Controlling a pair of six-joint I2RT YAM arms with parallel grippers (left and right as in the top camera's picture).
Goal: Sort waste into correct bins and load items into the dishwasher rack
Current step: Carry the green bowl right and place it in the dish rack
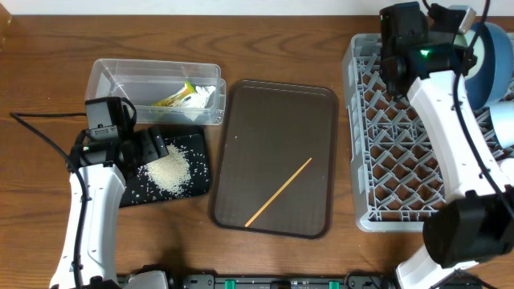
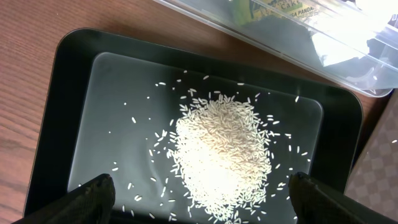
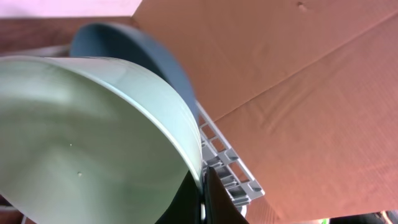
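L hand (image 2: 202,196) hangs wide open, holding nothing, over the black bin (image 2: 74,74); the rice heap (image 2: 221,155) lies in the bin's middle w/ loose grains around it. Just behind, the clear tub (image 1: 104,76) has the snack wrapper (image 1: 178,96) and white tissue (image 1: 207,95) inside. The wooden stick (image 1: 279,192) lies diagonal on the brown tray (image 1: 273,128), btw. bins and grey rack (image 1: 393,160). R hand (image 3: 202,199) is closed on the pale mint bowl (image 3: 93,137) rim, over the rack's far corner; a blue dish (image 3: 143,56) is behind it.
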